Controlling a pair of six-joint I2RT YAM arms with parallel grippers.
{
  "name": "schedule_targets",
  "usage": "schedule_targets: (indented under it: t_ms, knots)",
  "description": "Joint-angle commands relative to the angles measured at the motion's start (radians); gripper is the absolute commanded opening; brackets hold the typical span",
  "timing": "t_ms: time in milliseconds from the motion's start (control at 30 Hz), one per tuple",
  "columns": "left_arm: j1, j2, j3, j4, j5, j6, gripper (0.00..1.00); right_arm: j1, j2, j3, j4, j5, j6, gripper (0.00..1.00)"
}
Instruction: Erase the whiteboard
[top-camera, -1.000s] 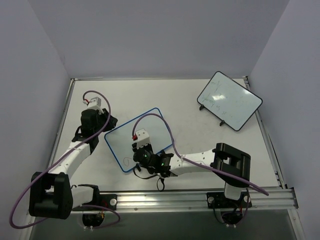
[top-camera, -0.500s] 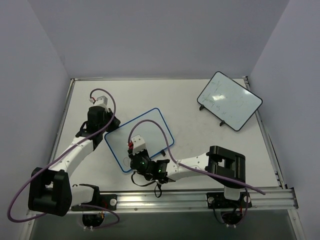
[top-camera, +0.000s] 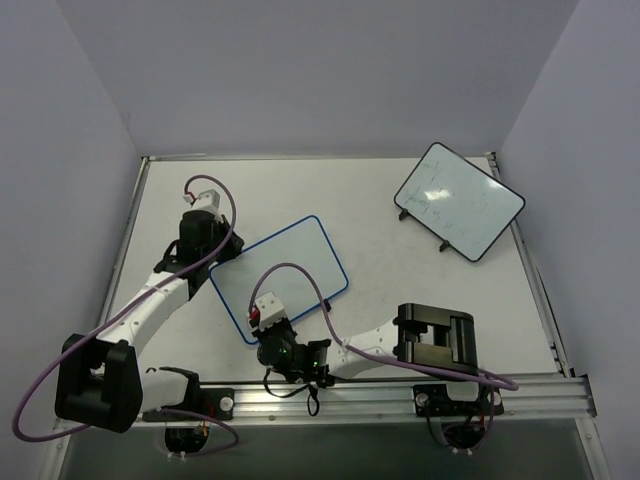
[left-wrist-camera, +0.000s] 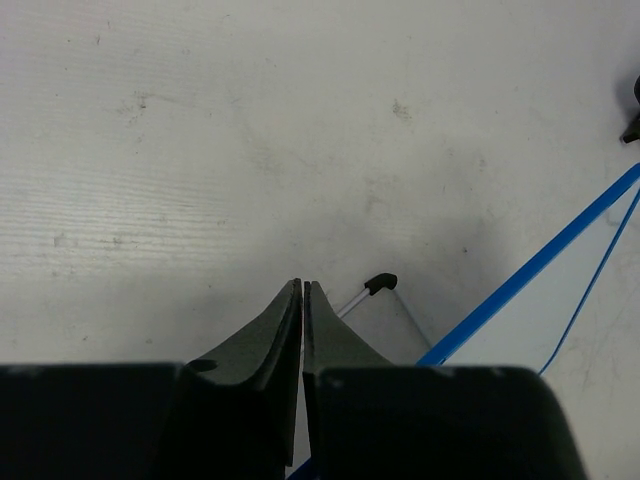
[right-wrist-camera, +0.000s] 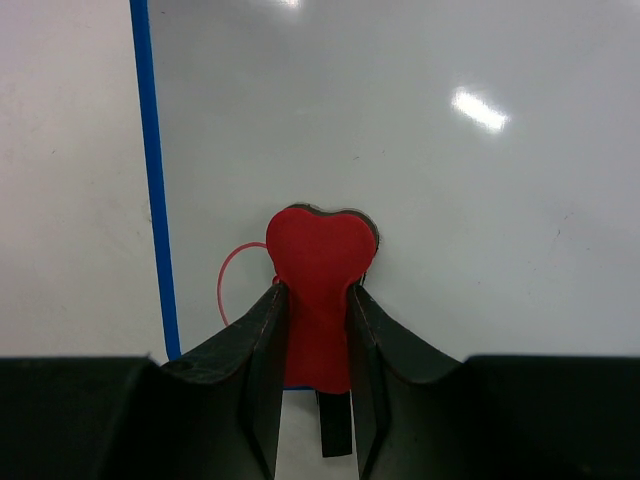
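I am pinching a red heart eraser (right-wrist-camera: 320, 245) in my right hand (right-wrist-camera: 314, 292), on the whiteboard (top-camera: 290, 262) lying mid-counter (left-wrist-camera: 200, 120). My left hand (left-wrist-camera: 302, 290) is pressed together beside its rim. I am risking sliding off the near corner and missing the red loop (right-wrist-camera: 228, 275).

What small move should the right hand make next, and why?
Probably slide the red heart-shaped eraser slightly toward the blue rim: the right hand grips it on the whiteboard, and a curved red mark shows just beside it on that side.
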Motion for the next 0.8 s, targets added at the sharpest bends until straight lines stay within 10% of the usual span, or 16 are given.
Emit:
schedule_targets:
  t_ms: [0,767]
  knots:
    - [-0.026,-0.005,0.029,-0.047,0.014,-0.005,0.12,-0.004,0.041,0.028,0.036,0.025,-0.023,0.0]
    - [-0.049,0.011,0.027,-0.038,0.005,0.009,0.09,-0.033,0.086,0.114,-0.02,0.005,-0.031,0.0]
